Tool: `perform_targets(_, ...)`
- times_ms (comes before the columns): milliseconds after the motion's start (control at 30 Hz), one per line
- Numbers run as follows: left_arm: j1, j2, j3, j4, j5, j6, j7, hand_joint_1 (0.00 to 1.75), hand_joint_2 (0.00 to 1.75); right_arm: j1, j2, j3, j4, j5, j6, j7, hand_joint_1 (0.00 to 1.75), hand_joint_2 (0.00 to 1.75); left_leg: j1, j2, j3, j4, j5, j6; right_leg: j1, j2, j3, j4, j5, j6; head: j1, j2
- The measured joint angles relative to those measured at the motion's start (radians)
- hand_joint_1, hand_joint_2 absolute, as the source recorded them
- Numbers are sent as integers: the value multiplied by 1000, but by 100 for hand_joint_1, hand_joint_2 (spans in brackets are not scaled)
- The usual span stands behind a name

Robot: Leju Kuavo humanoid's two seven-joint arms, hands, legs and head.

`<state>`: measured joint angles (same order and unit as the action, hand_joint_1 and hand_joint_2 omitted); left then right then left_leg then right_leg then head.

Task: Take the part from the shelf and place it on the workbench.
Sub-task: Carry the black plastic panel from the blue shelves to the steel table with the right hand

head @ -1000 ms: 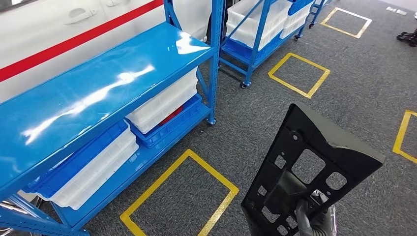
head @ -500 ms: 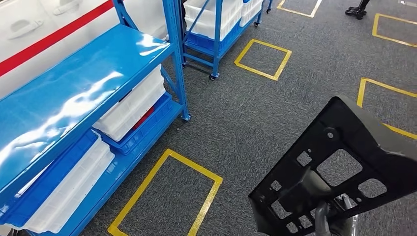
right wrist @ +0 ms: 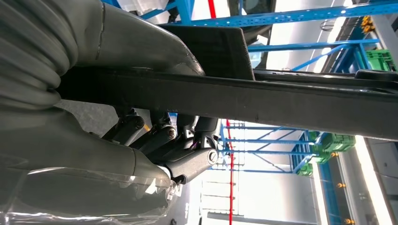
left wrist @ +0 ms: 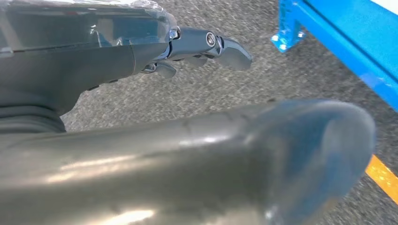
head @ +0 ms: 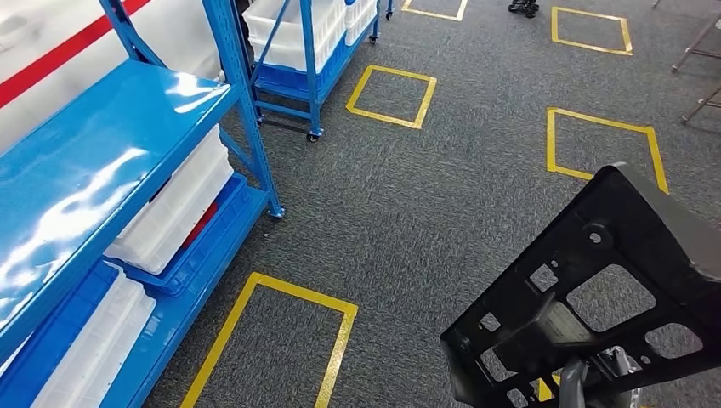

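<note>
Black perforated part (head: pixel 595 280), tilted, in rt hand (head: pixel 595 384), prob. plastic.

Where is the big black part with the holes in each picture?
Head view: the black part sits at the lower right, held up by the right hand.
Left wrist view: not in it.
Right wrist view: the black part runs edge-on across the middle, the fingers wrapped around it.
Shared landmark: the blue shelf, also seen at and.
</note>
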<state>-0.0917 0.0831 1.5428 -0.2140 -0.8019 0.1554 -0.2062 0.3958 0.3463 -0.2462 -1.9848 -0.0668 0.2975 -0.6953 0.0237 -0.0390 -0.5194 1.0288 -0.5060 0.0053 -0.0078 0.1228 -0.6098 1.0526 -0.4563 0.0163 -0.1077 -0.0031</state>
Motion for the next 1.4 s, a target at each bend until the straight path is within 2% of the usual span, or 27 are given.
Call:
perform_targets(33,-1,0,1,0,2,0,0,0,0,-1,0,-1,0,1,3,0,175,175,-1,14,-2,-2,3,6,1,-30,-16,31,-20,3,0,0)
perform_targets(100,3,0,3,0,4,0,2,0,0,-4,0,-1,0,2,8,0,175,175,-6,43,-7,-3,5,13,3,-97,-74,150,-85,8,0,0)
perform_targets(167,8,0,4,0,3,1,6,0,0,-5,0,-1,1,3,9,0,175,175,-12,74,-10,-3,5,15,1,-116,-123,256,-123,10,0,0)
perform_targets(200,8,0,4,0,2,1,7,0,0,-5,0,-2,1,3,9,1,175,175,-14,88,-11,-3,5,15,2,-118,-123,261,-115,8,0,0)
perform_targets(267,5,0,4,0,-1,-1,8,0,0,-4,0,-2,1,3,8,1,175,175,-16,115,-9,-3,3,15,6,-134,-62,158,-59,-2,0,0)
perform_targets(300,4,-1,4,0,-4,-2,9,0,0,-5,0,-2,1,3,7,1,175,175,-18,126,-7,-3,2,13,13,-161,-21,85,-36,-11,0,0)
perform_targets(333,3,-1,4,0,-6,-2,9,0,0,-5,0,-2,0,4,5,0,175,175,-19,136,-4,-3,0,11,20,-185,10,27,-21,-20,0,0)
perform_targets(400,2,-2,4,0,-10,-2,11,0,0,-3,0,-2,-2,6,-1,0,175,175,-20,157,0,-5,-2,3,32,-209,30,-20,-18,-35,0,0)
perform_targets(467,0,-3,4,0,-13,-3,14,0,0,3,1,-2,-5,9,-7,0,175,175,-19,173,6,-9,-5,-6,30,-182,32,-30,-10,-43,0,0)
perform_targets(533,-2,-5,4,0,-12,-7,16,0,0,8,3,-3,-8,12,-10,-1,175,175,-17,134,-3,24,-31,-14,21,-156,40,-48,1,-53,0,0)
perform_targets(600,2,-4,4,0,-9,-11,16,0,0,9,6,-3,-10,14,-11,-1,175,175,-15,69,-50,132,-91,-19,17,-129,44,-57,8,-59,0,0)
perform_targets(667,7,-3,4,0,-6,-13,17,0,0,11,8,-2,-10,16,-12,0,175,175,-14,48,-105,243,-129,-22,18,-98,44,-55,8,-60,0,0)
perform_targets(700,8,-3,4,0,-6,-13,17,0,0,13,8,-2,-10,16,-12,0,175,175,-14,46,-115,255,-119,-23,18,-82,44,-53,8,-59,0,0)
perform_targets(733,8,-3,4,0,-6,-14,17,0,0,13,8,-2,-10,16,-12,0,175,175,-13,45,-108,229,-91,-24,17,-67,44,-49,7,-58,0,0)
perform_targets(767,7,-2,4,0,-6,-15,16,0,0,14,8,-2,-10,17,-13,1,175,175,-11,37,-85,169,-50,-24,17,-52,45,-45,6,-56,0,0)
perform_targets(833,7,-2,4,0,-6,-19,15,0,0,13,8,-2,-10,17,-16,0,175,175,-7,-7,-35,48,4,-23,15,-25,40,-32,0,-48,0,0)
perform_targets(900,7,-2,4,0,-7,-27,10,0,0,14,8,-2,-11,19,-22,0,175,175,-7,-32,-18,4,10,-15,13,-2,30,-24,-1,-36,0,0)
perform_targets(967,4,-2,4,0,-10,-36,5,0,0,18,8,-2,-13,22,-30,0,175,175,-9,-10,-17,-1,14,-2,11,18,22,-22,3,-25,0,0)
perform_targets(1033,-1,-1,2,0,-14,-44,2,0,0,22,8,-1,-17,26,-37,0,175,175,-8,14,-16,-9,21,11,13,-14,7,2,-13,-16,0,0)
perform_targets(1100,1,0,0,-1,-18,-47,0,0,0,23,8,0,-21,31,-42,0,175,175,-9,39,-16,-13,23,19,13,-81,-42,101,-70,-7,0,0)
perform_targets(1133,3,0,0,-1,-20,-46,-1,0,0,23,8,2,-22,34,-43,0,175,175,-11,54,-17,-13,23,21,10,-102,-76,170,-102,-3,0,0)
perform_targets(1167,6,1,-1,-1,-21,-44,-1,0,0,24,8,3,-22,36,-44,0,175,175,-13,69,-17,-13,21,21,7,-113,-106,230,-123,0,0,0)
perform_targets(1200,6,1,-1,-1,-21,-42,-1,0,0,24,8,5,-22,40,-45,0,175,175,-15,83,-17,-13,20,21,5,-117,-120,258,-125,2,0,0)
perform_targets(1233,6,2,-1,-1,-20,-39,0,0,0,25,8,6,-22,44,-44,0,175,175,-16,97,-15,-13,18,21,3,-120,-115,249,-110,1,0,0)
perform_targets(1267,4,2,-1,-2,-18,-37,0,0,0,25,8,9,-22,49,-44,1,175,175,-16,109,-13,-13,16,19,4,-127,-88,198,-79,-1,0,0)
perform_targets(1333,2,2,-1,-2,-13,-35,0,0,0,23,8,14,-21,55,-42,1,175,175,-18,132,-4,-14,10,14,13,-176,-9,54,-24,-15,0,0)
perform_targets(1400,2,2,-1,-2,-8,-31,2,0,0,19,8,21,-20,61,-42,0,175,175,-19,153,4,-15,4,4,26,-215,31,-24,-8,-29,0,0)
